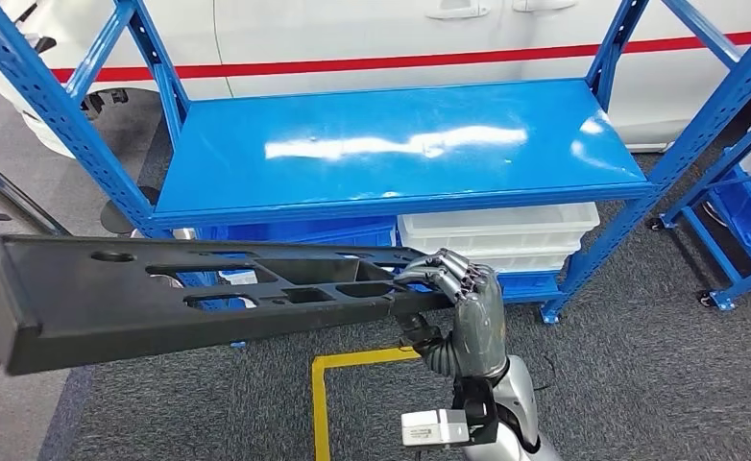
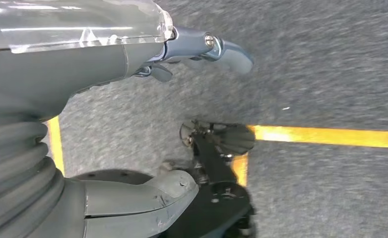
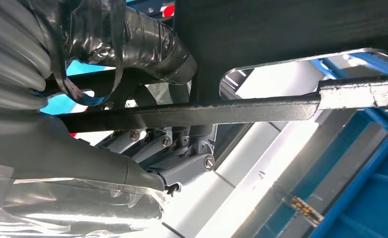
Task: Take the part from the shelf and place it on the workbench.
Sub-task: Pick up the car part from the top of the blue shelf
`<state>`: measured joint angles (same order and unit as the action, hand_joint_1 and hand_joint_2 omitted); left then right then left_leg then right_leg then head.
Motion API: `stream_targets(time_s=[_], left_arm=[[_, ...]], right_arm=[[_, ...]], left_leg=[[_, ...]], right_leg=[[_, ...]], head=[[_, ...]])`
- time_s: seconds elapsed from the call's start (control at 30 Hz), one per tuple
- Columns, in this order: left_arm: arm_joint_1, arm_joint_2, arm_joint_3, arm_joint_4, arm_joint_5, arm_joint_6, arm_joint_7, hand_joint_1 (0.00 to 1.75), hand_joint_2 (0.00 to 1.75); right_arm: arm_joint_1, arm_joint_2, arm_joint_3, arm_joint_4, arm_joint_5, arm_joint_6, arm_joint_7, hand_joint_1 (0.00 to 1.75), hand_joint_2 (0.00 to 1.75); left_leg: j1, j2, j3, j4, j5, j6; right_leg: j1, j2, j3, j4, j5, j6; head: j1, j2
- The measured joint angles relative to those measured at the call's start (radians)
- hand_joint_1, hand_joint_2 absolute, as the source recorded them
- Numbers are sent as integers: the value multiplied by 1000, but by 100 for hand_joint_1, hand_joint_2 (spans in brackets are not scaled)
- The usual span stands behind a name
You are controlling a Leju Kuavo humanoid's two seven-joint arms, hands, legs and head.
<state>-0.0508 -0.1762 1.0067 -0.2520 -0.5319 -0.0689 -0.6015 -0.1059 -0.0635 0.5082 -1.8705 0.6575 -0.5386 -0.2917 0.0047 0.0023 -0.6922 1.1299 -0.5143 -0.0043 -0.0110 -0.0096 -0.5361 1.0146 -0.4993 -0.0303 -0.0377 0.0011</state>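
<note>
part point(image 1: 189, 303): long black moulded panel with cut-outs, off the shelf, held roughly level in the air in front of the rack, long end sticking out well to the robot's left
right hand point(image 1: 460, 305): fingers curled over the panel's near-right end, thumb underneath; clamped on it. Right wrist view agrees: fingers point(image 3: 152, 144) wrapped round a rib of the part point(image 3: 281, 39)
left hand point(image 2: 132, 54): hanging over the carpet, nothing in it, thumb and fingers apart
shelf point(image 1: 400, 144): blue rack, top deck bare and glossy; white bin point(image 1: 501, 235) and blue bins on the level below
floor: grey carpet, yellow tape line point(image 1: 352, 363) just beside the right hand
step: pick looks done, carry phase; part is clear of the shelf deck
workbench: can't see one from here, so can't judge how far is left
next: likely turn away from the rack and walk the part over, then set it down flat
watch: single-handed grip at one end, long overhang; expect droop or twist at the free end, and swing clearance against the rack uprights when turning
</note>
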Motion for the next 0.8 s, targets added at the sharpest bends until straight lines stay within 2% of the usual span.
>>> stream_targets(time_s=[0.03, 0.07, 0.1, 0.13, 0.17, 0.2, 0.23, 0.27, 0.3, 0.33, 0.4, 0.43, 0.47, 0.5, 0.53, 0.57, 0.6, 0.63, 0.67, 0.7, 0.73, 0.77, 0.8], left_arm=[[0, 0, 0, 0, 0, 0, 0, 0, 175], [0, 0, 0, 0, -1, 0, 0, 0, 175], [0, 0, 0, 1, -1, 0, 0, 0, 175], [0, 1, 0, 1, -1, 0, 0, 0, 175], [0, 1, 0, 1, -2, 0, 0, 0, 175], [-1, 2, 0, 1, -2, 1, 0, 0, 175], [-2, 3, 0, 1, -3, 1, 0, 0, 175], [-4, 3, 0, 1, -4, 1, 0, 0, 175], [-6, 3, 0, 1, -4, 0, 0, 0, 175], [-7, 3, 0, 1, -4, 0, 0, 0, 175], [-5, 3, 0, 1, -4, 0, 0, 0, 175], [-5, 3, 0, 1, -4, 0, 0, 0, 175], [-5, 2, 0, 2, -4, 0, 0, 0, 175], [-5, 2, 0, 2, -4, 0, 0, 0, 175], [-5, 3, 0, 2, -4, 1, 0, 0, 175], [-6, 3, 0, 2, -4, 1, 0, 0, 175], [-6, 3, 0, 2, -4, 1, 0, 0, 175], [-6, 3, 0, 2, -4, 1, 0, 0, 175], [-6, 3, 0, 2, -4, 1, 0, 0, 175], [-6, 3, 0, 2, -4, 1, 0, 0, 175], [-6, 3, 0, 2, -4, 0, 0, 0, 175], [-6, 2, 0, 2, -4, 0, 0, 0, 175], [-6, 2, 0, 2, -4, 0, 0, 0, 175]], right_arm=[[0, 0, 0, 1, 0, 0, 0, 175, 175], [0, 0, 0, 3, 0, 0, 0, 175, 175], [0, 0, 0, 4, 0, 0, 1, 175, 175], [0, 0, 0, 6, 1, 0, 1, 175, 175], [0, 0, 0, 6, 1, 0, 2, 175, 175], [0, 0, 0, 7, 1, 0, 2, 175, 175], [0, 0, 0, 7, 2, 0, 2, 175, 175], [0, 0, 0, 7, 2, 0, 2, 175, 175], [-1, 0, 0, 7, 2, 0, 2, 175, 175], [-1, 0, 0, 7, 2, 0, 2, 175, 175], [-2, 0, 0, 7, 2, 0, 2, 175, 175], [-2, 0, 0, 7, 2, 0, 2, 175, 175], [-2, 0, 0, 7, 2, 0, 2, 175, 175], [-1, 0, 0, 7, 2, 0, 2, 175, 175], [-1, 0, 0, 8, 2, 0, 3, 175, 175], [-1, 0, 0, 8, 2, 0, 3, 175, 175], [-1, 0, 0, 9, 2, 0, 3, 175, 175], [-1, 0, 0, 10, 2, 0, 3, 175, 175], [-1, 0, 0, 11, 2, 0, 3, 175, 175], [-1, 0, 0, 12, 2, 0, 3, 175, 175], [-2, 0, 0, 12, 2, 0, 3, 175, 175], [-4, 0, 0, 12, 3, 0, 3, 175, 175], [-5, 0, 0, 12, 3, 0, 3, 175, 175]], left_leg=[[1, 0, -13, 63, -50, -4], [2, 0, -20, 125, -80, -7], [3, 0, -18, 166, -85, -9], [3, 0, -2, 180, -67, -9], [3, 0, 31, 157, -38, -8], [3, 0, 81, 102, -16, -5], [2, 0, 142, 25, -11, -2], [0, -1, 195, -52, -19, 3], [-2, -2, 230, -108, -31, 8], [-5, -2, 245, -139, -40, 13], [-4, 0, 233, -149, -25, 26], [-3, 3, 224, -152, -13, 35], [-1, 5, 211, -154, 1, 44], [-1, 8, 196, -154, 15, 51], [-3, 8, 180, -152, 28, 56], [-5, 9, 162, -149, 40, 58], [-7, 9, 144, -144, 51, 58], [-9, 9, 125, -139, 61, 57], [-10, 9, 108, -133, 70, 56], [-11, 9, 92, -127, 79, 55], [-13, 8, 78, -121, 86, 52], [-14, 8, 69, -116, 94, 48], [-15, 7, 63, -113, 102, 43]], right_leg=[[0, 0, -17, 1, 13, -2], [1, -1, -35, 3, 25, -2], [2, -2, -52, 6, 37, -2], [2, -3, -69, 10, 47, 0], [2, -3, -86, 13, 57, 2], [2, -3, -99, 17, 66, 5], [3, -3, -111, 21, 75, 9], [4, -3, -118, 24, 84, 14], [4, -3, -123, 25, 94, 19], [4, -4, -125, 23, 104, 25], [3, -3, -130, 19, 118, 37], [3, 0, -137, 28, 101, 42], [2, 3, -148, 55, 64, 46], [0, 5, -162, 103, 9, 48], [-1, 6, -176, 166, -44, 51], [-2, 6, -187, 231, -80, 53], [-2, 6, -189, 280, -90, 54], [-2, 6, -177, 300, -75, 53], [-2, 6, -149, 285, -48, 50], [-1, 6, -103, 238, -23, 45], [2, 6, -47, 166, -16, 39], [5, 6, 5, 92, -24, 33], [9, 6, 41, 35, -36, 28]], head=[[0, 0], [0, 0], [0, 0], [0, 0], [0, 0], [0, 0], [0, 0], [0, 0], [0, 0], [0, 0], [0, 0], [0, 0], [1, 0], [1, 0], [1, 0], [1, 0], [1, 0], [1, 0], [1, 0], [1, 0], [1, 0], [0, 0], [0, 0]])
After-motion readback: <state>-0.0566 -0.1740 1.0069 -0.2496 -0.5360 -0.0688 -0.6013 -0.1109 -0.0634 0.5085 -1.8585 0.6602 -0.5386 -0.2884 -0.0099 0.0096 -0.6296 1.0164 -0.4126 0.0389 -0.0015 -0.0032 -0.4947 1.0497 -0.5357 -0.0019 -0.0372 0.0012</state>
